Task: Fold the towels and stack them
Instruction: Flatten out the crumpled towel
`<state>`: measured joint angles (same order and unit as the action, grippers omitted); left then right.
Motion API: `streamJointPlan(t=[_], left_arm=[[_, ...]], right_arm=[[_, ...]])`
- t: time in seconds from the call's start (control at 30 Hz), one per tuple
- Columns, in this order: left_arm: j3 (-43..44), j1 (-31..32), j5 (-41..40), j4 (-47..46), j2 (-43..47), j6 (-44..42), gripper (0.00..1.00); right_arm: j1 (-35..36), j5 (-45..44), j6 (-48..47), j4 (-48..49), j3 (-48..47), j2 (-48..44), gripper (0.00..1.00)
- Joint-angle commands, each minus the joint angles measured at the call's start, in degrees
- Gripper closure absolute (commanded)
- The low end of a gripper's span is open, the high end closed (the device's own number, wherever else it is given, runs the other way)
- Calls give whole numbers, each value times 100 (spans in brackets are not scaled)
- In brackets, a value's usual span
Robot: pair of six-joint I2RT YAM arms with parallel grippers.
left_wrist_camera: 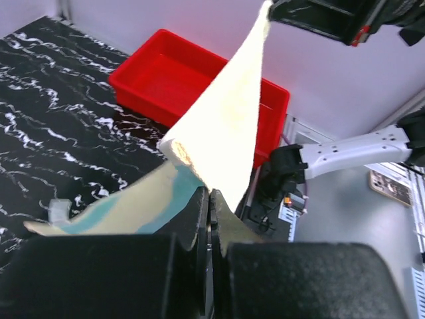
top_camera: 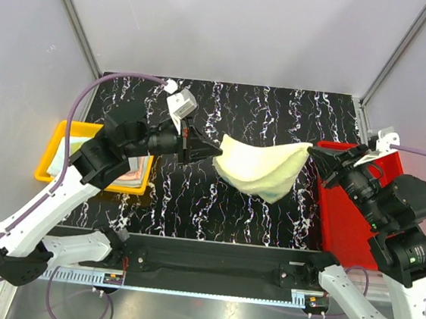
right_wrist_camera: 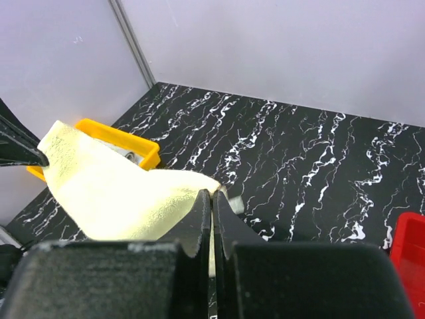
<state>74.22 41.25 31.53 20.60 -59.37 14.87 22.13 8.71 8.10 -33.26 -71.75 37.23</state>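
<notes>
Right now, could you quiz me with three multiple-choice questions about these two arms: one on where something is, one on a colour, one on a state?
1. Where is the pale yellow towel?
A) draped over one arm's base
B) hanging between the left gripper and the right gripper
C) folded in a pile

2. What colour is the tray on the robot's right?
A) red
B) blue
C) green

3. How do the two grippers stand?
A) both wide open
B) both shut on the towel
C) only one shut

Answers:
1 B, each arm holds a corner and the cloth sags between them.
2 A, the top view shows it red.
3 B, both wrist views show fingers pinched on cloth.
</notes>
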Motion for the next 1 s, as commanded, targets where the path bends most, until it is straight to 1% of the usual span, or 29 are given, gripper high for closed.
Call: streamJointPlan(t=[0.0,0.07,0.13,0.17,0.2,0.23,0.27,0.3,0.33,0.37,0.4,0.43,0.47,0.5,0.53,0.57,0.6,0.63,0.67,0.7,0.73,0.8,0.83,0.87,0.93,0.97], left_arm=[[785,190,-41,-22,-65,86,100],[945,225,-190,66,-83,147,100],[1129,225,-672,233,-118,253,100],[1226,208,-927,364,-266,253,100],[1314,181,-1434,679,-398,201,100],[1393,16,-1613,839,-547,165,100],[1516,-125,-1702,962,-940,148,100],[1517,-292,-1624,1042,-1110,156,100],[1465,-702,-1476,982,-1294,217,100],[1264,-889,-1291,816,-1435,270,100],[1114,-1048,-898,318,-1689,366,100],[982,-1319,-816,43,-1796,393,100],[816,-1435,-780,-203,-1919,402,100],[796,-1532,-754,-588,-2251,359,100],[814,-1750,-736,-723,-2454,324,100],[910,-1874,-710,-785,-2735,280,100],[1180,-1997,-588,-829,-2998,236,100],[1374,-2242,-473,-864,-3584,227,100],[1533,-2340,-359,-908,-3868,218,100],[1909,-2428,-149,-1004,-4141,200,100],[2069,-2542,-51,-1058,-4727,174,100],[2499,-2631,307,-1093,-5301,95,100],[2902,-2701,458,-1102,-5573,86,100],[3141,-2728,625,-1076,-6090,86,100],[3711,-2807,942,-953,-6506,130,100],[3775,-2825,1073,-953,-6751,147,100]], right_arm=[[28,175,209,135,-234,-41,100],[19,9,210,144,-462,38,100],[19,-263,70,222,-568,117,100],[28,-404,26,275,-560,257,100],[19,-518,-105,337,-542,354,100],[28,-633,-159,459,-534,485,100],[28,-799,-212,582,-420,765,100],[28,-827,-343,723,-341,924,100],[19,-1053,-370,1020,-201,1292,100],[28,-1116,-431,1179,-147,1504,100],[19,-1161,-562,1338,-95,1732,100],[11,-1222,-625,1731,-7,2196,100],[-7,-1231,-695,1961,20,2444,100],[-59,-1197,-783,2155,20,2725,100],[-112,-1022,-783,2461,-110,3024,100],[-217,-907,-783,2560,-242,3697,100],[-409,-880,-757,2630,-383,4025,100],[-516,-488,-731,2805,-662,4725,100],[-612,-319,-713,2911,-796,5036,100],[-787,-126,-670,3034,-919,5344,100],[-850,259,-643,3270,-1103,5878,100],[-947,595,-617,3580,-1358,6382,100],[-1017,988,-625,3659,-1655,6845,100],[-1044,1192,-651,3668,-1815,7067,100],[-1062,1431,-792,3546,-2245,7576,100],[-1062,1449,-914,3537,-2317,7692,100]])
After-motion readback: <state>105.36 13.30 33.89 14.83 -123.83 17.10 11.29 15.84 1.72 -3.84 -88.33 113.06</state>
